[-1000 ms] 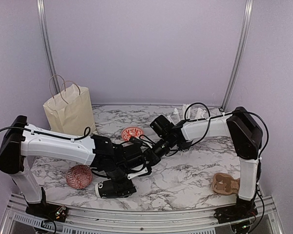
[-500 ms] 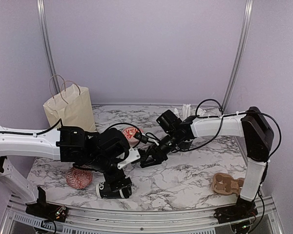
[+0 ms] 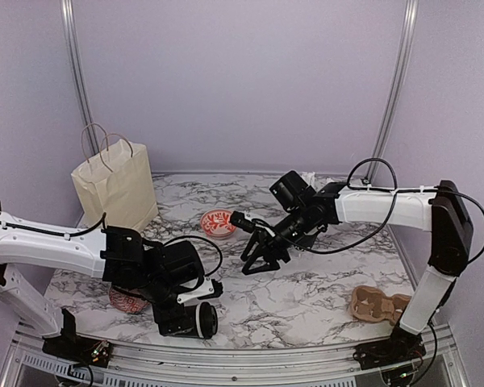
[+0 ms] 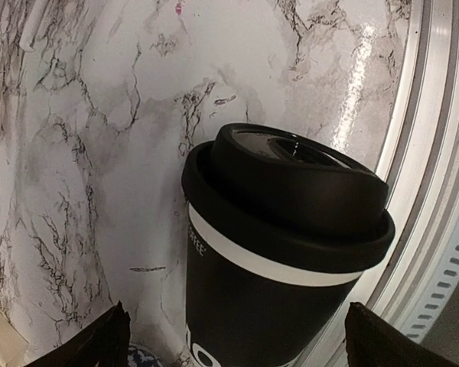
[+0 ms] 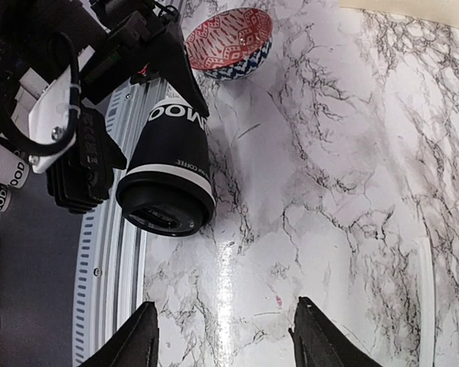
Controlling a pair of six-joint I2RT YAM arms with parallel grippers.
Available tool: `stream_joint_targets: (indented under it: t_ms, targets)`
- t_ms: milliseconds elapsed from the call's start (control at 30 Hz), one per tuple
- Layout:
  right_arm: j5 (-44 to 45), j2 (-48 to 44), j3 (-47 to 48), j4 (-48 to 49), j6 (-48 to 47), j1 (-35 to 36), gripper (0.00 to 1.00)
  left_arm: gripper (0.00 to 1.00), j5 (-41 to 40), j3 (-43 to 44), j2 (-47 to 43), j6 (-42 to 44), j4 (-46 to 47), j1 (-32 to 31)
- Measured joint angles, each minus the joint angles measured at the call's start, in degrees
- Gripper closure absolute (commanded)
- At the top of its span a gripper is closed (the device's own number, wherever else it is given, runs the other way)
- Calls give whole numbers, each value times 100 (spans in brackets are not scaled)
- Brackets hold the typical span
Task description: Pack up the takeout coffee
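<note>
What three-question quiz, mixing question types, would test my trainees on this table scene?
1. True or false: the lid is fitted on the takeout coffee cup.
2. Where on the table does the paper bag stand? A) back left B) front right C) centre front
3. What does the right end effector hold?
Key: 1 true; 2 A; 3 nothing, it is open.

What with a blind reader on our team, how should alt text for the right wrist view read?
A black lidded coffee cup lies tipped near the table's edge, lid toward the camera, the left hand around it. A red patterned bowl sits beyond; the right hand is open.
</note>
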Motion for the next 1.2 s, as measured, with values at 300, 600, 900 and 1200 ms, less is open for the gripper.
stream_joint_targets:
  t_ms: [300, 600, 900, 1200]
  targets:
    - [175, -55, 0, -201, -149, -17, 41, 9, 142, -98, 767, 282, 398, -2]
    - [186, -369, 0, -577, -341, -363, 41, 21, 455, -192, 872, 577, 949, -2]
    - [66, -868, -4, -898, -601, -645, 34, 24, 369, -247, 525, 608, 2330, -2]
    - [-107, -1274, -2, -1139, -999, -643, 8, 23, -538, -1147, 289, 498, 5263, -2]
